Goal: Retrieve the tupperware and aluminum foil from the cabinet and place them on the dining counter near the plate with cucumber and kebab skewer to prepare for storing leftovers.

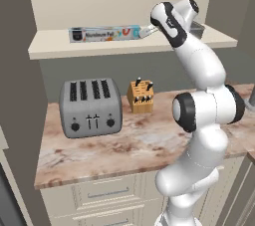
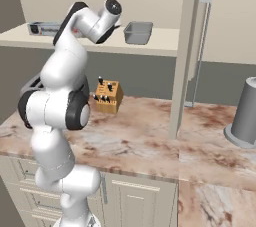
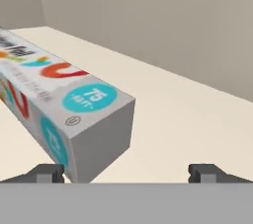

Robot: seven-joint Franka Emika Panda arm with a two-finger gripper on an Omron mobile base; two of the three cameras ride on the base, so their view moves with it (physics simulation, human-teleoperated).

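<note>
Gripper (image 3: 126, 171) spread wide at the foil box (image 3: 59, 114) end, box off-centre; closing now could nudge it along the shelf (image 3: 188, 119)

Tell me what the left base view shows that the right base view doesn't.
Left base view alone: the grey four-slot toaster's full front with its knobs and levers.

More fully in the right base view: a small grey open box on the cream cabinet shelf, and a tall grey cylinder standing on the pink-brown marbled counter.

Both: the pale grey-blue aluminum foil carton, the wooden knife block and the white arm.
</note>
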